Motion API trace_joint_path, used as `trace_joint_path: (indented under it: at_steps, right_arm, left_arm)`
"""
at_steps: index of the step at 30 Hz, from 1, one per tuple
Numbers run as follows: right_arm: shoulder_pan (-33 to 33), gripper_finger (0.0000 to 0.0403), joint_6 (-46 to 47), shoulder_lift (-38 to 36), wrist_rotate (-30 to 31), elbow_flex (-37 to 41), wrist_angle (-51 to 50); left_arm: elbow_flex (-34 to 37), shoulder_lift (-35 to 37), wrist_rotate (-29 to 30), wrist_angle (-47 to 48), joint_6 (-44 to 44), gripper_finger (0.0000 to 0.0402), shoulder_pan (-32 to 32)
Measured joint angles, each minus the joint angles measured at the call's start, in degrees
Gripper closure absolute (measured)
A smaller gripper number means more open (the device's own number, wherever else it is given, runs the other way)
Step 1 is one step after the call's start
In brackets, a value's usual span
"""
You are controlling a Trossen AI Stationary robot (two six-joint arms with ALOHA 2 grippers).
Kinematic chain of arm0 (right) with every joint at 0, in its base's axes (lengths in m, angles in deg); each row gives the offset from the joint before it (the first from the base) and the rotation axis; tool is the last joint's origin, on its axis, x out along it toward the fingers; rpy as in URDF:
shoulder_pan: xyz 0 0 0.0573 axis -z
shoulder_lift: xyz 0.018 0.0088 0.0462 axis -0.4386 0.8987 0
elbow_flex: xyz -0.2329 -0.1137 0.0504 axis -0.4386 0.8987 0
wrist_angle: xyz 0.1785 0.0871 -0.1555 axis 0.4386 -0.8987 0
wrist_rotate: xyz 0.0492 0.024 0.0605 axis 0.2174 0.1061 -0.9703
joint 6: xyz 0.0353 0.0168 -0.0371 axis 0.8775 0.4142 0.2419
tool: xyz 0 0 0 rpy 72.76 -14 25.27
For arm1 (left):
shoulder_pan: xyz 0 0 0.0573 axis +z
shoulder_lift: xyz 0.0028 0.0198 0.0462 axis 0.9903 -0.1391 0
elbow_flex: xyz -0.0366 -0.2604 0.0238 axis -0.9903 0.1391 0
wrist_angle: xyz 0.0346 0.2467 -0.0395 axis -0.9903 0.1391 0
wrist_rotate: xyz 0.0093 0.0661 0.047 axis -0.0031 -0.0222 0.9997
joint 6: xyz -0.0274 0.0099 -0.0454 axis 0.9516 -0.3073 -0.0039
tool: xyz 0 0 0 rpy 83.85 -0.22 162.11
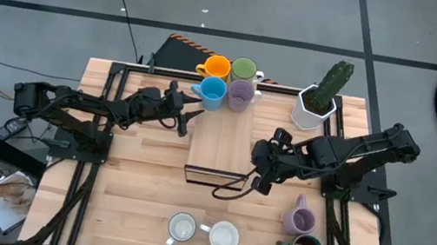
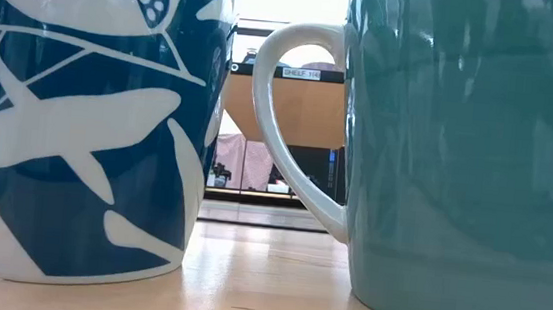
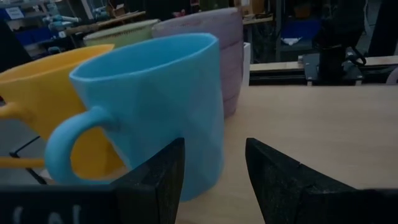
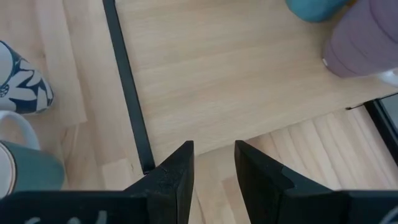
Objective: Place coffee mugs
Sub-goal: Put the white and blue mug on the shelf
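Two white-rimmed mugs [image 1: 201, 232] are stood at the lower centre of the surface [image 1: 135, 206]. Four coloured mugs [image 1: 227, 82] are grouped at the top; the blue mug [image 3: 149, 106] is faced by the left gripper [image 3: 214, 171], jaws parted, seemingly for grasping. The right gripper [image 4: 213, 168] is held empty, jaws slightly apart, over the raised board [image 1: 219, 149].

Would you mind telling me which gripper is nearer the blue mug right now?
The left. The left gripper sits just beside the blue mug, open and empty. The right gripper is farther off, over the wooden board's opposite end.
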Motion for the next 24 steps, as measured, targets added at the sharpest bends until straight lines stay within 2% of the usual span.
trace_joint_path:
  at_steps: [18, 24]
  right_arm:
    - [-0.2, 0.0281, -5.5, 0.0, 0.8, 0.0, 4.7]
    - [-1.7, 0.0281, -7.5, 0.0, -3.7, 0.0, 8.0]
  left_arm:
    - [0.0, 0.1, -2.5, -4.0, -2.8, 0.0226, 0.1]
    - [0.0, 2.7, -2.4, -1.2, -0.7, 0.0226, -2.5]
